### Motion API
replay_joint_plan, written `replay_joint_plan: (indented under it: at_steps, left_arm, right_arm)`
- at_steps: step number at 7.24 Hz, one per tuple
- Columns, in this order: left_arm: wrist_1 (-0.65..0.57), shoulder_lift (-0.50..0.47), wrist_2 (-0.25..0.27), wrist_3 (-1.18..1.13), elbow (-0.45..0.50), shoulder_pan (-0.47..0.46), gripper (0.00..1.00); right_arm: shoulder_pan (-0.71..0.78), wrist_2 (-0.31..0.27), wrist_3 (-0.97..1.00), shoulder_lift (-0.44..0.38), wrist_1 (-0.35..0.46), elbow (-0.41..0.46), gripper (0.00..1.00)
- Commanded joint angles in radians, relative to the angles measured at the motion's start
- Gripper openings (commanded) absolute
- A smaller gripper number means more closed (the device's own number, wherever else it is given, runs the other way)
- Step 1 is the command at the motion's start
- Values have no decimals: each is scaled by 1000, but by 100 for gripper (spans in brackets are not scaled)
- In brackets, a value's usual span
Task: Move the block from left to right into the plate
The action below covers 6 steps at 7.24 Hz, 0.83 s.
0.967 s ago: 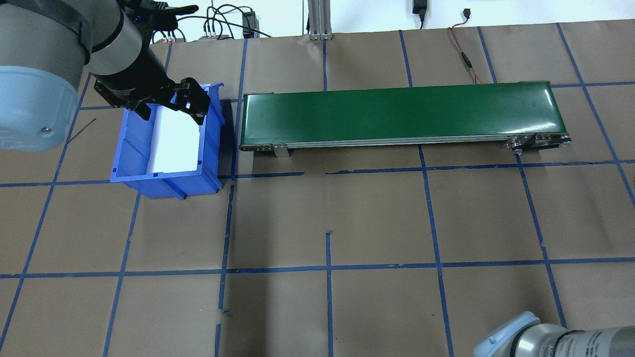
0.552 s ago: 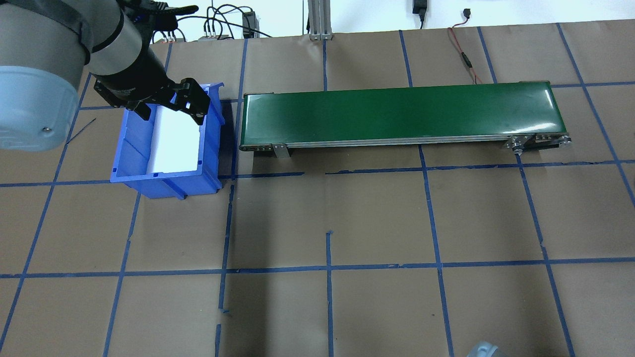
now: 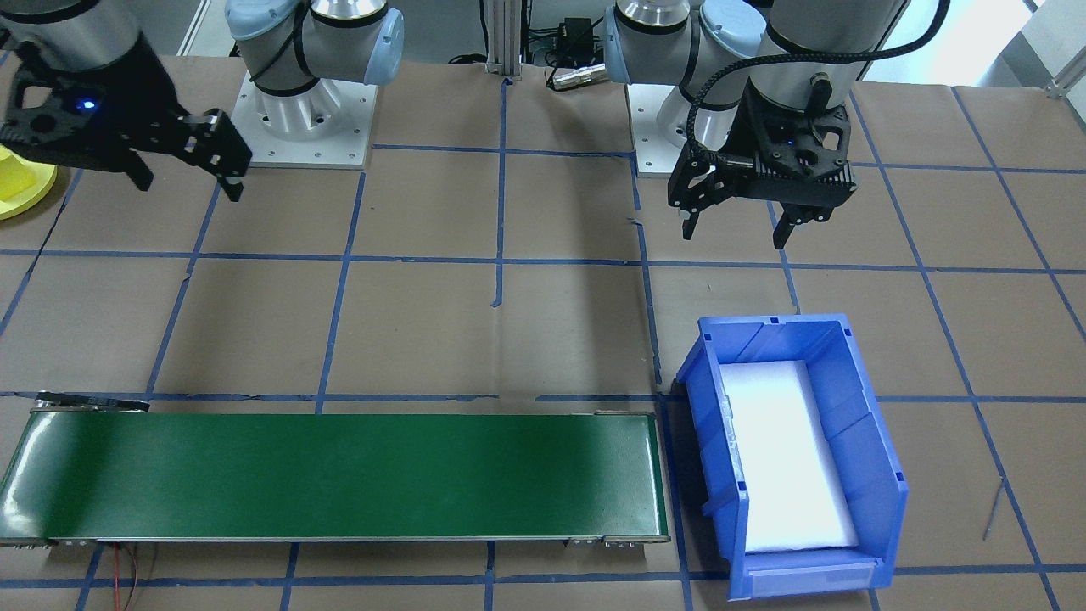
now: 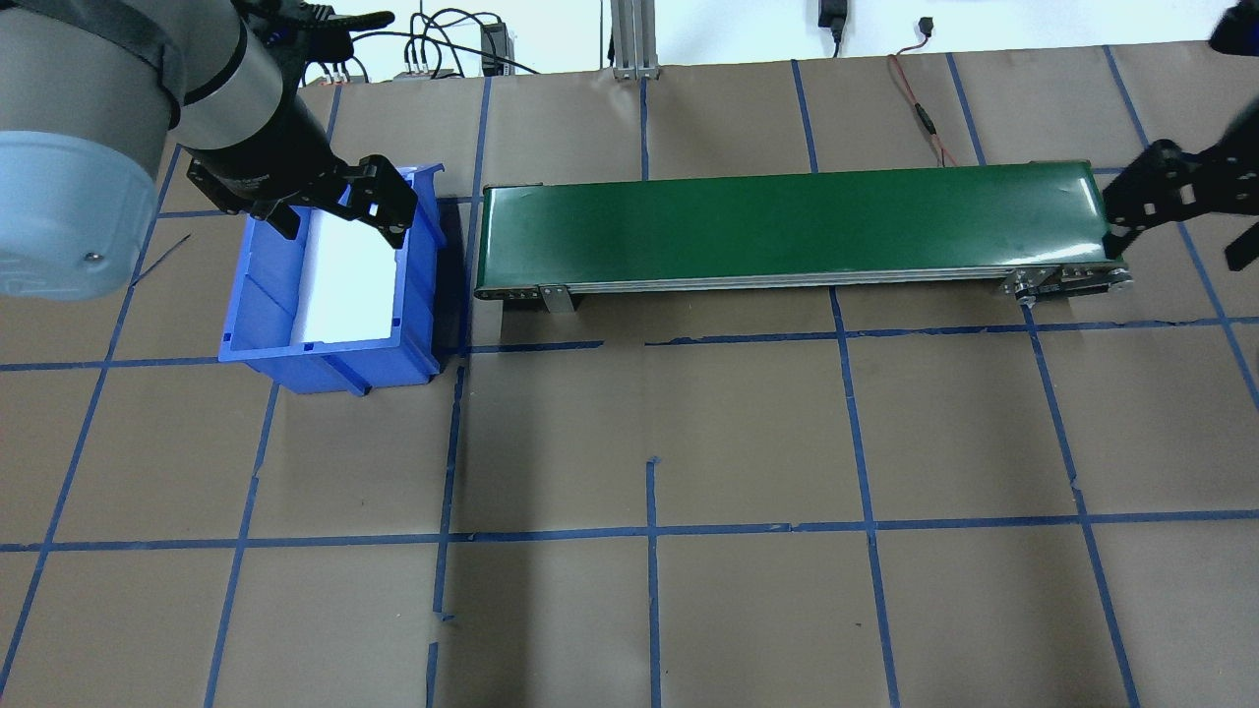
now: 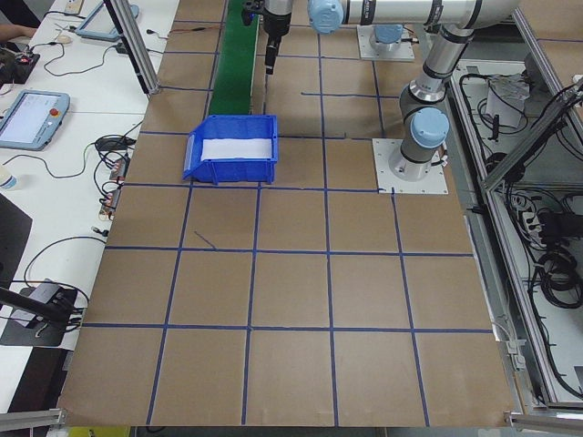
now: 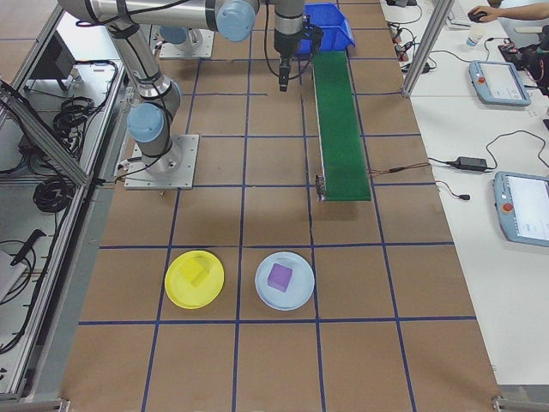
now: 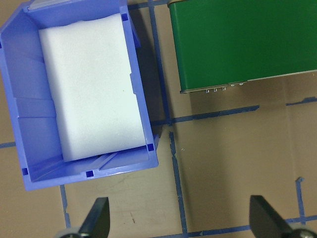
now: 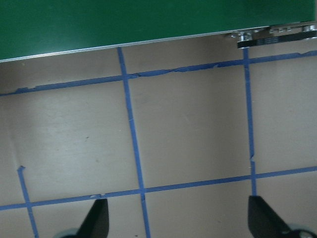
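Observation:
The yellow plate [image 6: 194, 279] lies on the table far off the conveyor's right end, and a yellow block [image 6: 199, 273] rests in it. The front-facing view cuts the plate [image 3: 15, 188] off at its left edge. My left gripper [image 4: 339, 231] hangs open and empty above the blue bin's [image 4: 329, 285] robot-side end; its fingertips [image 7: 96, 220] frame bare paper in the left wrist view. My right gripper [image 3: 188, 185] is open and empty too, raised beside the right end of the green conveyor belt [image 4: 797, 228]. In the overhead view the right gripper [image 4: 1170, 254] shows at the right edge.
The bin holds only a white foam pad [image 7: 91, 94]. Nothing lies on the belt. A pale blue plate [image 6: 285, 281] with a purple block [image 6: 280, 276] sits next to the yellow plate. Brown paper with blue tape lines covers the table. Cables run along the far edge.
The right arm's elbow has left the overhead view's bottom right, and the right gripper has come in at the right edge by the belt's end. The left arm has not moved.

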Motion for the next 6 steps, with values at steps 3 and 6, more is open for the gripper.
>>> replay_joint_plan:
  at_steps: [3, 6]
  left_arm:
    - [0, 0, -1, 0, -2, 0, 100]
    - [0, 0, -3, 0, -2, 0, 100]
  right_arm:
    - [143, 1, 162, 28, -67, -12, 100]
    - [144, 3, 162, 27, -89, -2, 100]
